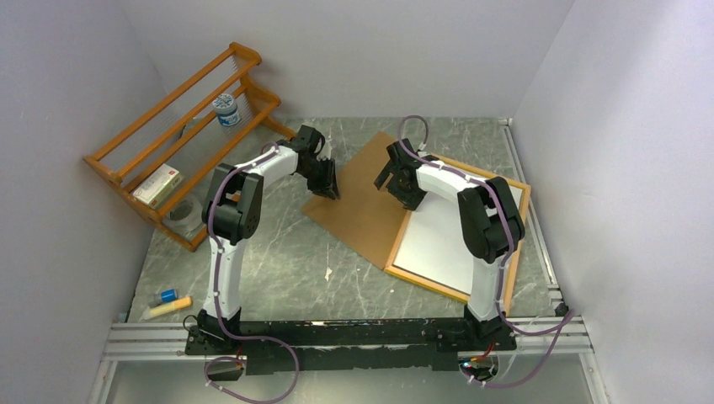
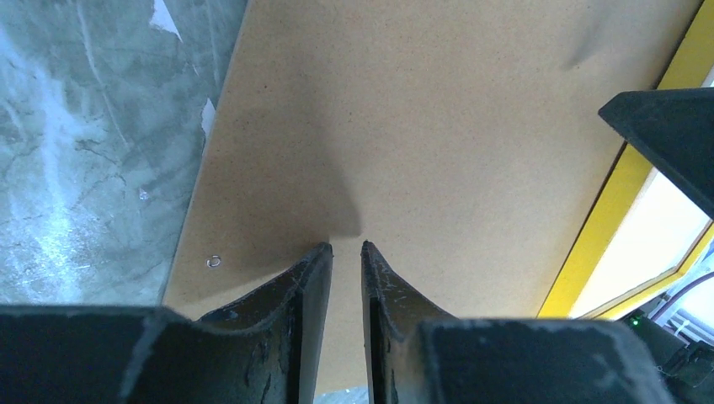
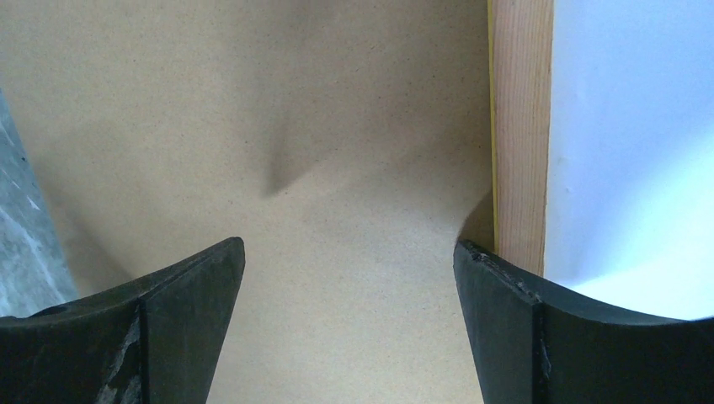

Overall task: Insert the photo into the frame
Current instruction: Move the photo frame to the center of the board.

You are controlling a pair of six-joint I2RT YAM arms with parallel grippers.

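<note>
While poised over the brown panel (image 1: 358,215) on the worktop (image 1: 278,261), left claw (image 1: 331,188) almost pressed together, pinching nothing; right claw (image 1: 386,180) spread wide at the panel's right edge. Just right, frame (image 1: 428,284) lying back-up, photo (image 1: 442,236) white-side-up inside it.

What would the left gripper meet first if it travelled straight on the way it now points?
Most likely the brown hardboard panel: the left gripper points at its bare surface, well to the side of the frame. How far off the panel is cannot be judged.
</note>
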